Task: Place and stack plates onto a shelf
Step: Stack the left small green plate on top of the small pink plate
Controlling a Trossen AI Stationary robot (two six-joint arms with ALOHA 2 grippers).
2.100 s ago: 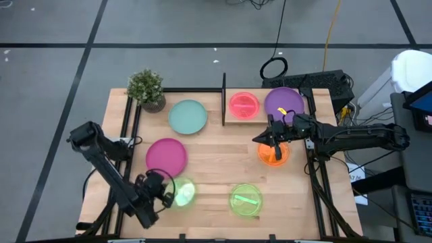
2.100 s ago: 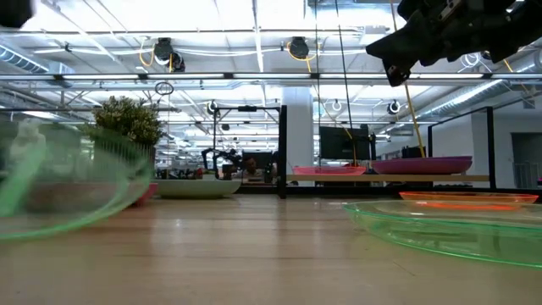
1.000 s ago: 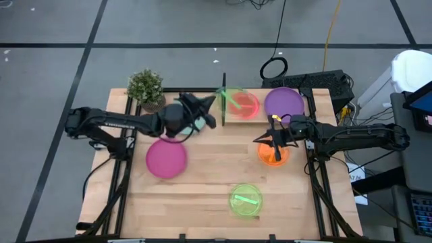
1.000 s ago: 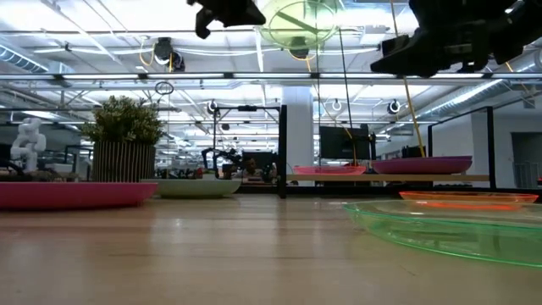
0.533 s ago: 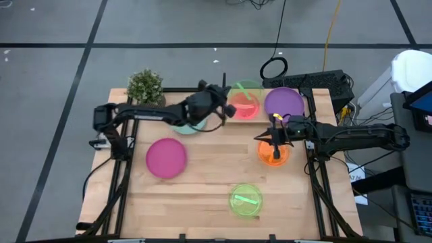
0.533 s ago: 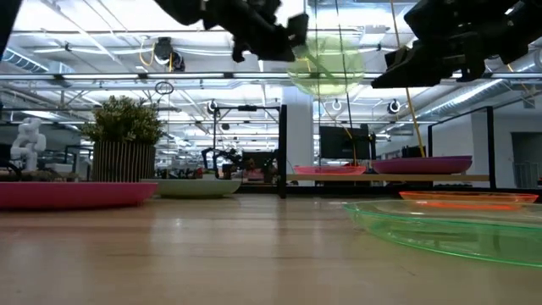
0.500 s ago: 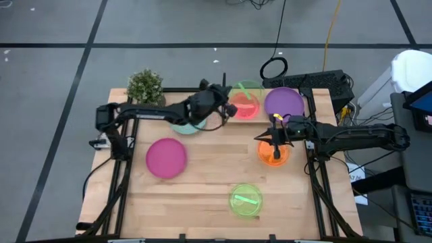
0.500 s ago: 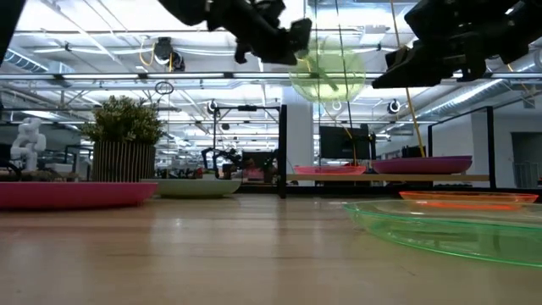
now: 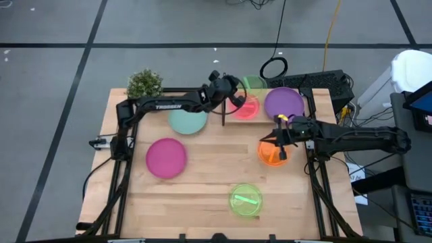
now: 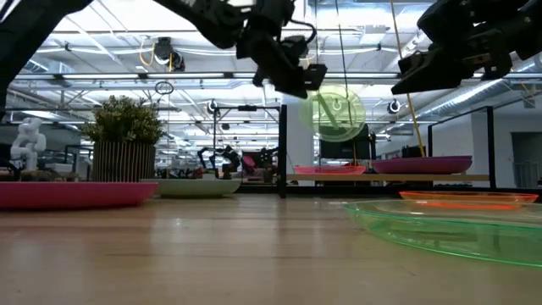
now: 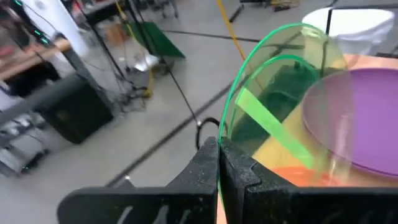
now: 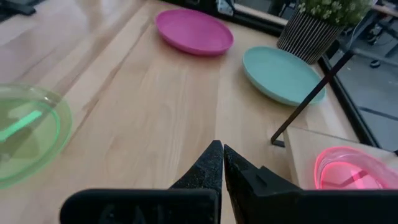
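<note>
Plates of round plastic lie about the wooden tabletop (image 9: pixel 202 169): a flat opaque magenta plate (image 9: pixel 166 157), a pale teal plate (image 9: pixel 187 121), a small translucent orange plate (image 9: pixel 271 154) and a translucent green plate (image 9: pixel 246 200) near the front edge. On the low light-wood shelf (image 9: pixel 233 120), beside its thin black upright panel (image 9: pixel 223 108), sit a translucent pink plate (image 9: pixel 247 107) and a broad purple plate (image 9: pixel 284 103). A second translucent green plate (image 10: pixel 337 116) hangs in the air above the shelf, tipped up on edge so its face turns sideways toward the room. The left gripper (image 11: pixel 218 149) has its fingers pinched shut on that plate's rim. The right gripper (image 9: pixel 281 137), fingers closed together on nothing, hovers over the orange plate. A potted plant (image 9: pixel 144 84) stands at the far corner.
</note>
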